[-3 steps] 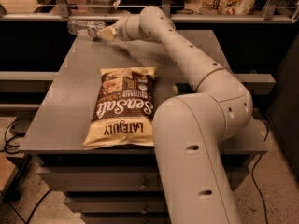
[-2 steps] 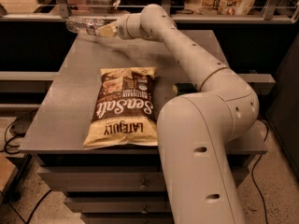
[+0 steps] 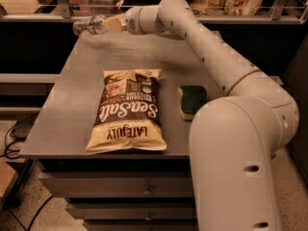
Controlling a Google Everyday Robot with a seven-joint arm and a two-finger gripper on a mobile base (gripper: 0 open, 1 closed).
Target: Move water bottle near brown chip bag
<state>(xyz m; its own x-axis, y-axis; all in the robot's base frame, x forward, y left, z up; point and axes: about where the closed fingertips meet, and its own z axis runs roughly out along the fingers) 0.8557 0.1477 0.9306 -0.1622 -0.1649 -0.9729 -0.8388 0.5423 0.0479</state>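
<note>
Camera view: the water bottle [image 3: 88,26] is held sideways in the gripper [image 3: 108,25], clamped between its fingers, at the far left corner of the table [image 3: 62,119]. The brown chip bag [image 3: 127,110] is laid flat mid-table, well apart from it. A sponge [image 3: 192,100] is seen near the bag's right.

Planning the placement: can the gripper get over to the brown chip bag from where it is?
Probably yes. The gripper is at the water bottle by the table's far left corner; only bare table separates it from the brown chip bag. The sponge lies just right of the bag.
</note>
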